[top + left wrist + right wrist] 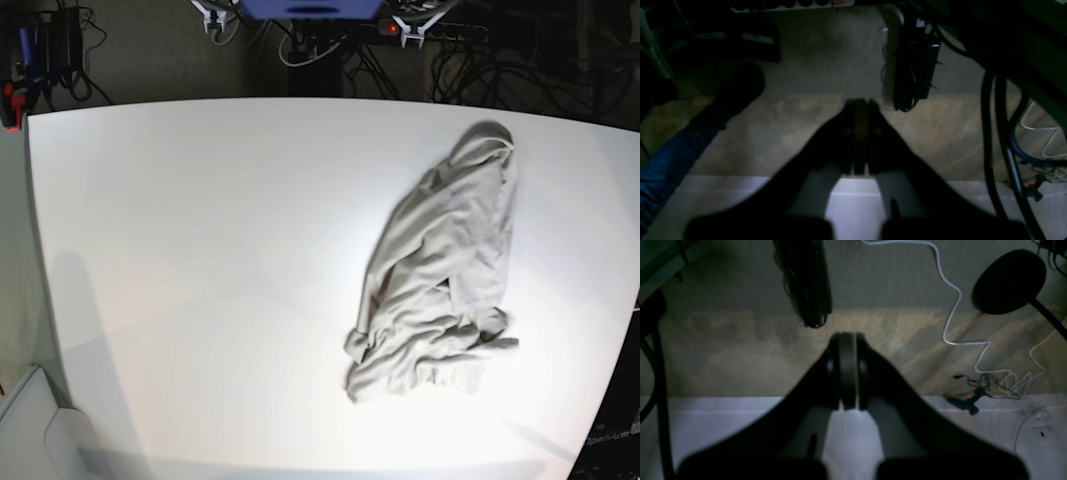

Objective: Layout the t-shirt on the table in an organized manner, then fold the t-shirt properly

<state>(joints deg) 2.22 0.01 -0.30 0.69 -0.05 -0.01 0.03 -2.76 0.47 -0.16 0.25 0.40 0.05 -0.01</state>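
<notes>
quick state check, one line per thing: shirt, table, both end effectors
t-shirt: crumpled in a long heap, not laid out, not folded
table: bears the shirt on its right half in the base view
left end effector: shut, holding nothing, off the table
right end effector: shut, holding nothing, off the table

No text, label, brand, number or sign can be read in any view. At about five o'clock in the base view a dark surface (612,436) bears faint, illegible marks.
</notes>
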